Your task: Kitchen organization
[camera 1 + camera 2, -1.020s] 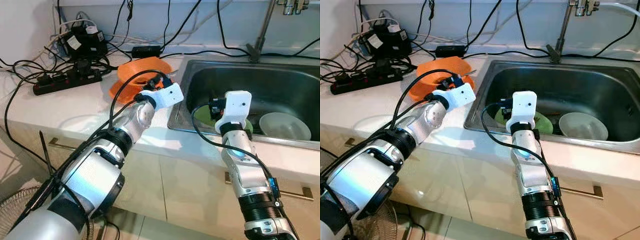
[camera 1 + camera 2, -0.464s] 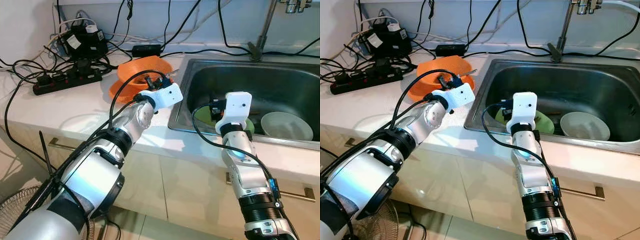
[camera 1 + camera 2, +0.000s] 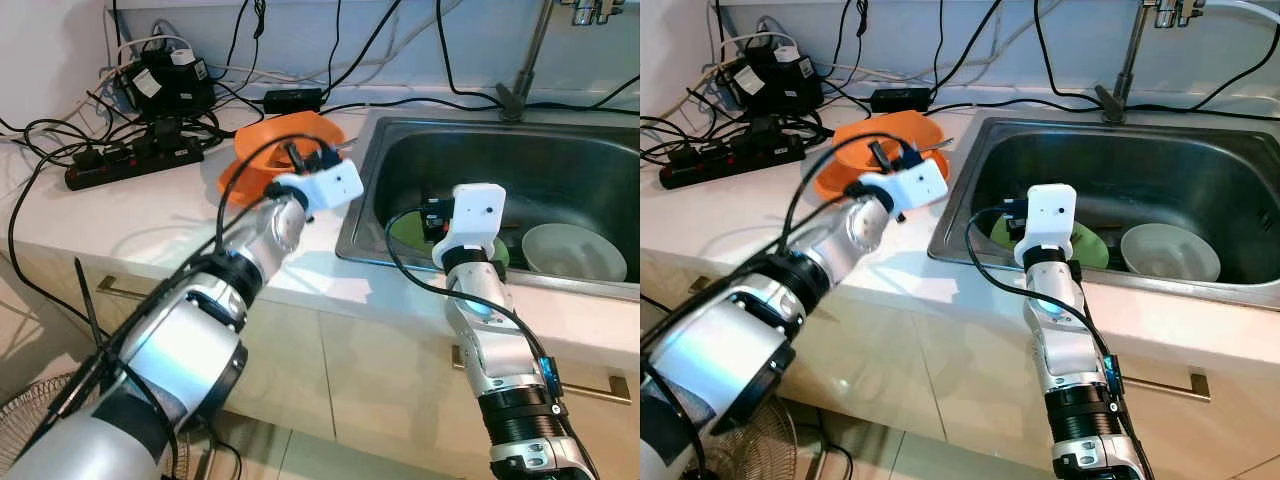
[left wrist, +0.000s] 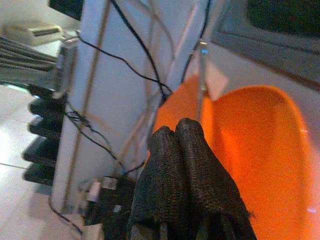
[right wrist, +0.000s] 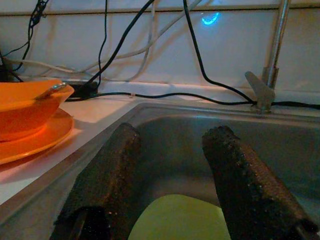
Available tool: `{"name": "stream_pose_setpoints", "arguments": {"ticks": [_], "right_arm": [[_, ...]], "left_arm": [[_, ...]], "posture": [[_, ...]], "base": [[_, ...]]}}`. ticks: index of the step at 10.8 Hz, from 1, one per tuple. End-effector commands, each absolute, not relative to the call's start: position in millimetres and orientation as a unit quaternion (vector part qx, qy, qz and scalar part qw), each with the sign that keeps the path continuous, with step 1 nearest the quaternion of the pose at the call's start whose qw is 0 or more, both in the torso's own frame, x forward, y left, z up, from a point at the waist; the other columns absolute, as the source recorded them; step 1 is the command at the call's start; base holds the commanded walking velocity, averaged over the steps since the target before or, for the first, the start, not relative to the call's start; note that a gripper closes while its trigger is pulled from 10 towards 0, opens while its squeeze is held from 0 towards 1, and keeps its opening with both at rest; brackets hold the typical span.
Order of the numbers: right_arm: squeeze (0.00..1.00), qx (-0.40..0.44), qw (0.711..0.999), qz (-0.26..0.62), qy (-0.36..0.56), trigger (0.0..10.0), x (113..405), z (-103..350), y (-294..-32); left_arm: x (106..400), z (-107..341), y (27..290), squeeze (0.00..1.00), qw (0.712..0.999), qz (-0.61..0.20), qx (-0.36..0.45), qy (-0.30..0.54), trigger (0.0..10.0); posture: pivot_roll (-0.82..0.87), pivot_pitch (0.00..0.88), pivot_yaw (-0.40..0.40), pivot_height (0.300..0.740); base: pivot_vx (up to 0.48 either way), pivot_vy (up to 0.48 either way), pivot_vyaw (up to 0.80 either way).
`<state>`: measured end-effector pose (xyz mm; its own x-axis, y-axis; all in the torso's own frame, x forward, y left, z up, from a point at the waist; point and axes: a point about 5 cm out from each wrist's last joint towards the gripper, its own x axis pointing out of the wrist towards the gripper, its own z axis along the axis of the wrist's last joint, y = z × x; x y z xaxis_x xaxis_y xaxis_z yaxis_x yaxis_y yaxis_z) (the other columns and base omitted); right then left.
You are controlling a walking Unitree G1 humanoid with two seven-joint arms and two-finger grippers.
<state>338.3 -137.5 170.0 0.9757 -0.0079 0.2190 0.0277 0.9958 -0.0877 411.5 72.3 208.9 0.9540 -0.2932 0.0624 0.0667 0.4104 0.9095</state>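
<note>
Head views: the left gripper [image 3: 296,156] is being held above the orange bowl [image 3: 272,140], which is stacked on an orange plate [image 3: 832,180] on the counter [image 3: 140,215] beside the sink [image 3: 1160,170]. A green plate [image 3: 1085,245] and white bowl [image 3: 1168,251] are lying in the sink.

Left wrist view: the fingers [image 4: 187,165] are being pressed together, empty, over the bowl.

Right wrist view: the right gripper [image 5: 172,165] is being held spread above the green plate.

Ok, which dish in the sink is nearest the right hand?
The green plate, lying directly below the open right hand. The white bowl sits farther to the robot's right.
</note>
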Motion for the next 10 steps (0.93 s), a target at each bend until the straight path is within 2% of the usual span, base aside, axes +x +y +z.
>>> {"name": "stream_pose_setpoints", "arguments": {"ticks": [1, 2, 4, 5, 6, 7, 8, 10], "right_arm": [[0.00, -0.046, 0.994, -0.011, -0.103, 10.0, 337.7, 167.5, -136.7], [0.00, -0.046, 0.994, -0.011, -0.102, 10.0, 337.8, 167.3, -136.6], [0.00, -0.045, 0.994, -0.011, -0.102, 10.0, 338.2, 167.0, -136.4], [0.00, -0.045, 0.994, -0.010, -0.101, 10.0, 338.9, 167.0, -136.3], [0.00, -0.045, 0.994, -0.010, -0.101, 10.0, 339.2, 166.9, -136.1], [0.00, -0.045, 0.994, -0.009, -0.101, 10.0, 339.0, 166.2, -135.6], [0.00, -0.045, 0.994, -0.010, -0.101, 10.0, 338.9, 166.0, -135.7], [0.00, -0.046, 0.994, -0.010, -0.099, 10.0, 338.7, 164.8, -136.4]], "left_arm": [[414.3, 222.1, 75.1, 0.00, 0.822, -0.088, 0.548, -0.128, 0.0], [414.3, 233.7, 72.3, 0.00, 0.809, -0.066, 0.560, -0.169, 0.0], [413.6, 243.3, 70.2, 0.00, 0.802, -0.051, 0.560, -0.202, 0.0], [412.3, 245.2, 66.2, 0.00, 0.809, -0.057, 0.545, -0.212, 1.0], [411.9, 243.5, 65.4, 0.00, 0.811, -0.059, 0.543, -0.211, 4.7], [410.2, 236.7, 64.1, 0.00, 0.822, -0.071, 0.527, -0.205, 10.0], [407.9, 232.4, 61.7, 1.00, 0.829, -0.090, 0.512, -0.206, 10.0], [403.6, 217.7, 61.5, 1.00, 0.831, -0.123, 0.505, -0.197, 10.0]], "posture": [[-0.03, 0.026, 0.129, 0.740], [-0.03, 0.026, 0.130, 0.740], [-0.02, 0.025, 0.128, 0.740], [-0.02, 0.023, 0.127, 0.740], [-0.02, 0.020, 0.128, 0.740], [-0.02, 0.016, 0.129, 0.740], [-0.02, 0.016, 0.129, 0.740], [-0.01, 0.011, 0.127, 0.740]], "base": [[0.000, 0.000, 0.00], [0.000, 0.000, 0.00], [0.000, 0.000, 0.00], [0.000, 0.000, 0.00], [0.000, 0.000, 0.00], [0.000, 0.000, 0.00], [0.000, 0.000, 0.00], [0.000, 0.000, 0.00]]}}
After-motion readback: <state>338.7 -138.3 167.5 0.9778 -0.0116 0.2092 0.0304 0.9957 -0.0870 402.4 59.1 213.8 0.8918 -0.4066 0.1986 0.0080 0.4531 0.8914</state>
